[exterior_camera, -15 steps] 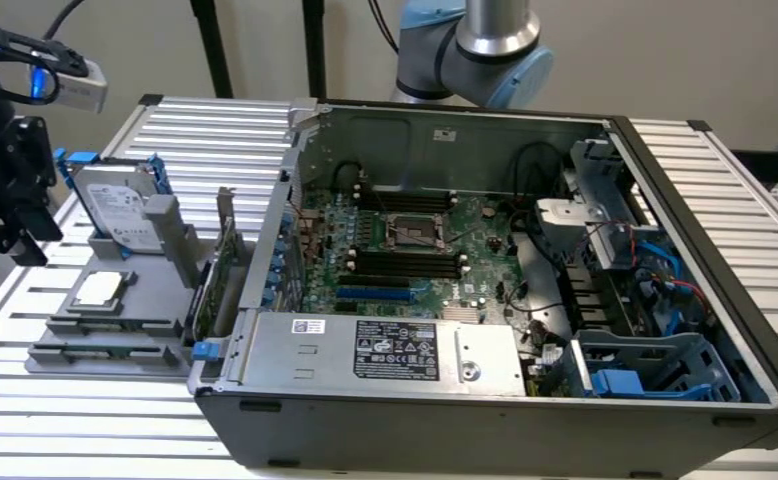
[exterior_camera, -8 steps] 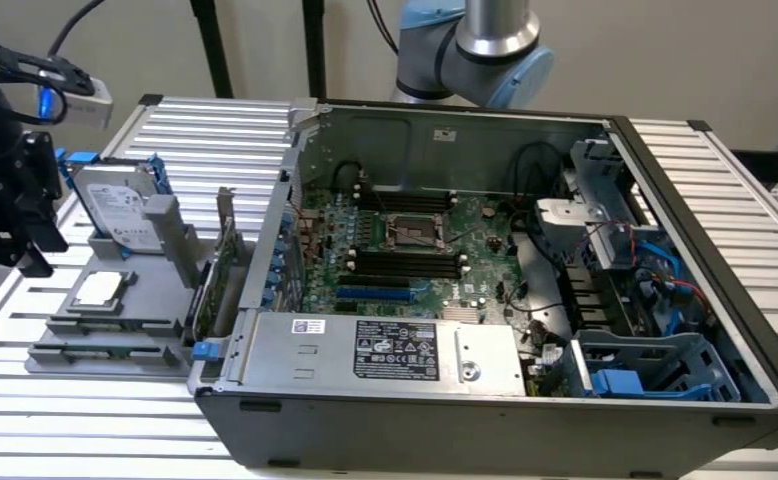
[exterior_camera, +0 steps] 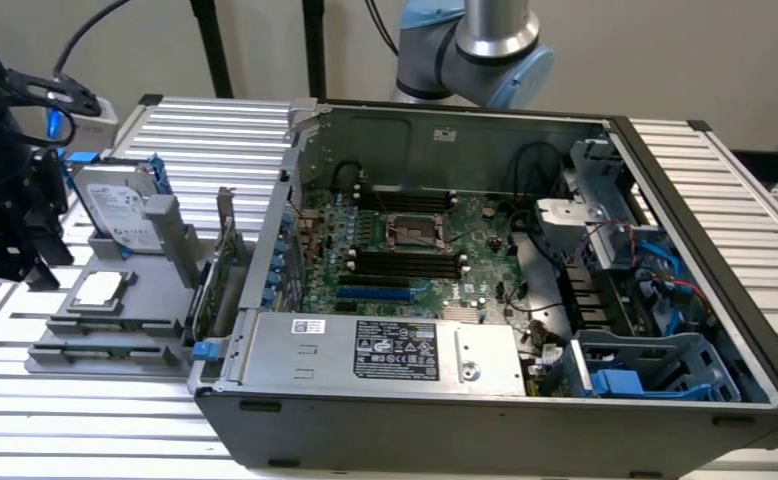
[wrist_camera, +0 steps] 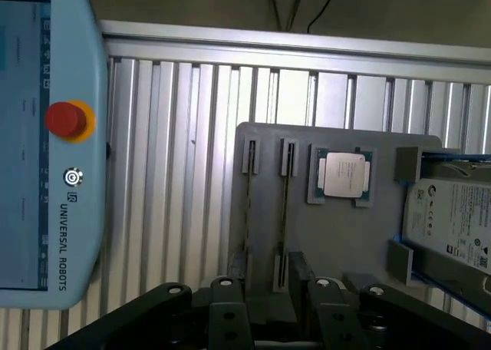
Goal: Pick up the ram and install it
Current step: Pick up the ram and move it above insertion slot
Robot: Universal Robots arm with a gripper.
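Gripper (wrist_camera: 276,319), jaws apart, hangs over the gray holder (wrist_camera: 345,242); ram (wrist_camera: 285,212) edge-on, one end hidden behind it

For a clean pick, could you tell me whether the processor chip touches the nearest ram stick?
Apart: the wrist view shows grey holder between the ram stick and the processor chip.

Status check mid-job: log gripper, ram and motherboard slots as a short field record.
gripper: black gripper, open, empty, near the grey plastic holder tray
ram: thin dark-green stick on edge in tray slot, second beside it, not picked
motherboard: green board in open dark-grey metal case, long black slots look empty
also on tray: square silver processor chip
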